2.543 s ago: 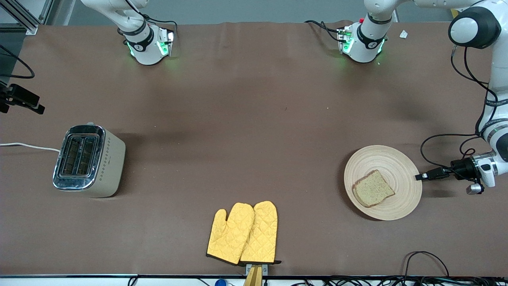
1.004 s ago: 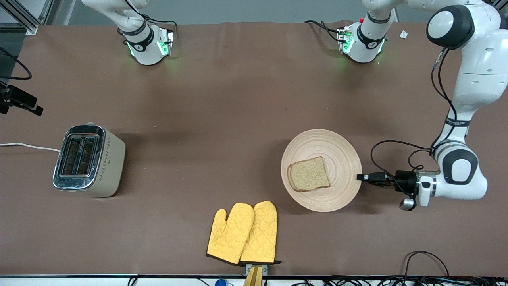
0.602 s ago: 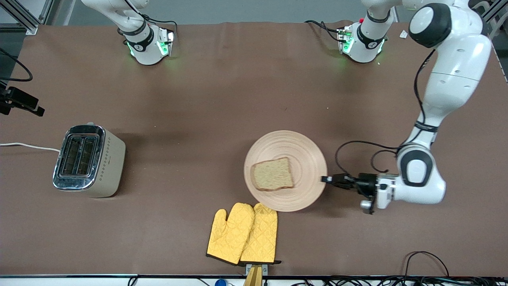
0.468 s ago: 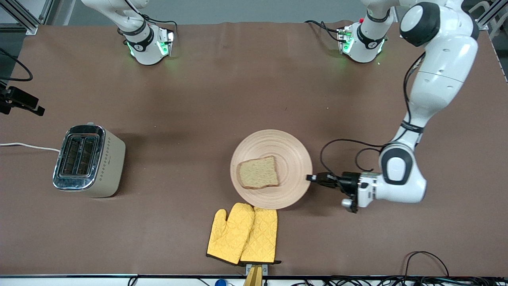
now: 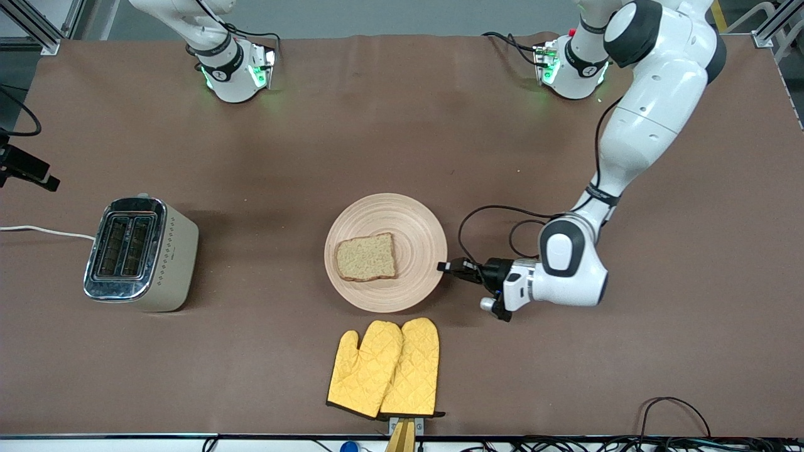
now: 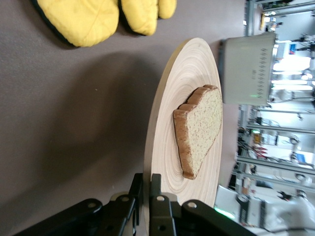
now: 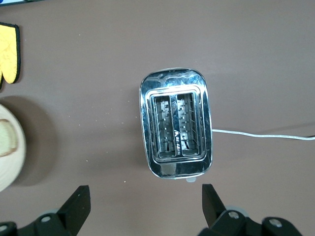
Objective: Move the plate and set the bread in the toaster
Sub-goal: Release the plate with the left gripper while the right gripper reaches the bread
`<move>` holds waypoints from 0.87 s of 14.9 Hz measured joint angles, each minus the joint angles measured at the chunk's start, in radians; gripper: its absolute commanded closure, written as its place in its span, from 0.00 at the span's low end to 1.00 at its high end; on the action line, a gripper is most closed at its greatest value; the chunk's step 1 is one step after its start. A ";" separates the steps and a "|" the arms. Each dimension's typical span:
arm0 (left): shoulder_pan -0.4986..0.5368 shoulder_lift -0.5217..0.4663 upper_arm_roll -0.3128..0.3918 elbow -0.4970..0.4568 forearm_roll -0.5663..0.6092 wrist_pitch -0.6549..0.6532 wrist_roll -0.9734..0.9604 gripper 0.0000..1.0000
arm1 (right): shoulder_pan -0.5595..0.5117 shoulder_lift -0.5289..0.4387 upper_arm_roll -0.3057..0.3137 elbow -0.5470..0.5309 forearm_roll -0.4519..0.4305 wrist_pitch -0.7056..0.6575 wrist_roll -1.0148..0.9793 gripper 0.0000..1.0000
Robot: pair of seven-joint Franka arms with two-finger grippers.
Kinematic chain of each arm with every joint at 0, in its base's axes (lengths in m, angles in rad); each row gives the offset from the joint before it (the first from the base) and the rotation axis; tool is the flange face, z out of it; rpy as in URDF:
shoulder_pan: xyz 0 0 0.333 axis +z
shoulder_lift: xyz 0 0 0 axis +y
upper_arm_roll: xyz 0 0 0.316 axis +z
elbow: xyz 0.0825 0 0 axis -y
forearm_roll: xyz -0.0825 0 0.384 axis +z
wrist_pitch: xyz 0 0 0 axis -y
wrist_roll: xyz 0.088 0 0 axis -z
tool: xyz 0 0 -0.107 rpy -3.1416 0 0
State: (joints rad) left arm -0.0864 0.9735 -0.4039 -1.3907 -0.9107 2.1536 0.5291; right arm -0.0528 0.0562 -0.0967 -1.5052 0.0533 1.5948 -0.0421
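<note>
- Nearest the front camera lay the yellow oven mitts [image 5: 384,367], their cuffs toward that camera and their tips pointing at the plate.
- Just farther off, the plate [image 5: 411,216] hung over mid-table; over the last couple of seconds it had been carried above the table from the left arm's end toward the toaster, so the moving step looked well along.
- The left gripper [image 5: 450,267] was clamped on the plate's rim, raised above the table, on the edge toward the left arm's end.
- The bread [image 5: 366,257] lay flat on the plate, having ridden along unshifted, its domed top crust toward the toaster and its long axis running along the table.
- The toaster [image 5: 171,254] stood upright at the right arm's end, slots running near to far.
- The right gripper [image 7: 145,209] waited over the toaster, fingers wide apart and empty.
</note>
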 measured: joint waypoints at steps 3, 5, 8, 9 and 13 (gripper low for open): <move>-0.042 0.023 0.001 -0.009 -0.005 0.082 0.000 0.96 | 0.017 0.014 0.008 -0.008 0.060 0.028 0.000 0.00; -0.052 0.027 0.001 -0.010 -0.025 0.087 0.000 0.70 | 0.039 0.027 0.011 -0.056 0.089 0.114 0.000 0.00; -0.056 0.025 0.000 -0.009 -0.059 0.090 -0.001 0.00 | 0.090 0.055 0.015 -0.178 0.098 0.284 0.001 0.00; -0.053 0.023 0.001 -0.007 -0.060 0.100 -0.011 0.00 | 0.115 0.069 0.016 -0.217 0.098 0.344 0.005 0.00; -0.040 -0.004 0.041 0.013 -0.030 0.137 -0.171 0.00 | 0.219 0.159 0.019 -0.290 0.137 0.505 0.076 0.00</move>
State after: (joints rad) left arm -0.1260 0.9697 -0.3630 -1.3778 -0.9404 2.2902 0.3585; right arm 0.1658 0.2154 -0.0780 -1.7948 0.1908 2.0994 0.0341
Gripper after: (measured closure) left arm 0.370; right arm 0.000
